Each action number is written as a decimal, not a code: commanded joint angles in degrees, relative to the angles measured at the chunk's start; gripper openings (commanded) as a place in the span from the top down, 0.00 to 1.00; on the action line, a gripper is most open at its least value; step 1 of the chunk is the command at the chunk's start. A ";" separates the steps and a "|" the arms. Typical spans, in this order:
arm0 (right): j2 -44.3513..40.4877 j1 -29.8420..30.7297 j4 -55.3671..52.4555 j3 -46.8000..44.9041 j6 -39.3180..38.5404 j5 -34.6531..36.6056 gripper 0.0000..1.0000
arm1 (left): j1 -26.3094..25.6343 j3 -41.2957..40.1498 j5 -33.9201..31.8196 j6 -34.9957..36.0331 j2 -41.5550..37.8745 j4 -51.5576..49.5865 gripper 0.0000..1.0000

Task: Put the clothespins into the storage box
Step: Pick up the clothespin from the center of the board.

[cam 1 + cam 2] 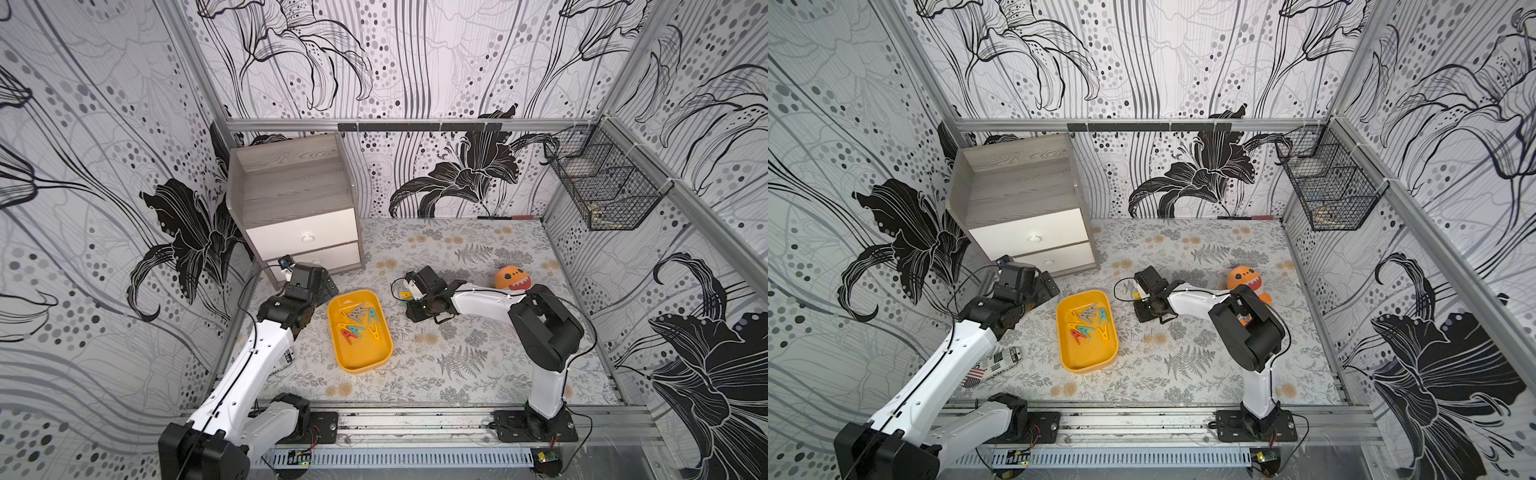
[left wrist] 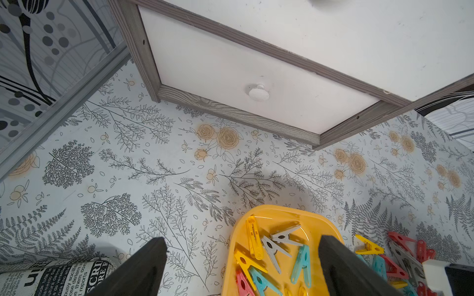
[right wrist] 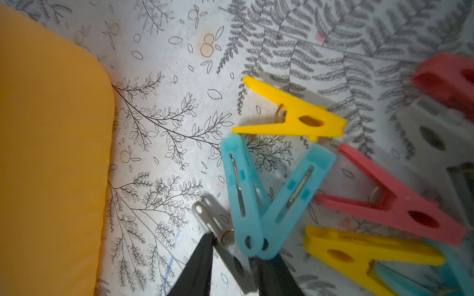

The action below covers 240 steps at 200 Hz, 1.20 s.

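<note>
The yellow-orange storage box lies mid-table with several clothespins in it. More clothespins are piled on the table just right of the box: yellow, red and teal ones. My right gripper is down in this pile, its fingers narrowed around a grey clothespin; the teal one's nose rests against one finger. My left gripper hangs wide open over the box's far end, holding nothing.
A grey wood cabinet with white drawers stands at the back left, close to the left arm. An orange plush toy sits behind the right arm. A newspaper-print roll lies at the left. A black wire basket hangs on the right wall.
</note>
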 commanded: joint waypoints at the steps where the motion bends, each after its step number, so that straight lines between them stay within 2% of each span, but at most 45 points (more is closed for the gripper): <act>1: 0.84 0.67 -1.87 0.36 -1.21 -1.03 0.66 | 0.38 0.36 0.25 0.32 -0.35 1.18 0.03; 87: -0.55 1.99 -1.95 -0.31 -2.48 -0.83 0.60 | 0.38 0.75 0.25 0.38 -0.29 1.03 0.03; 157: -0.66 2.18 -2.50 -0.06 -2.24 0.32 0.81 | 0.37 0.44 0.34 0.41 -0.40 1.10 0.03; 204: -7.09 3.55 -4.02 1.97 -2.07 -0.05 0.83 | 0.34 0.88 0.33 0.38 -0.02 1.09 0.03; 240: -8.73 8.66 -4.10 6.19 -1.07 -0.47 0.83 | 0.38 0.79 0.17 0.27 0.38 1.52 0.03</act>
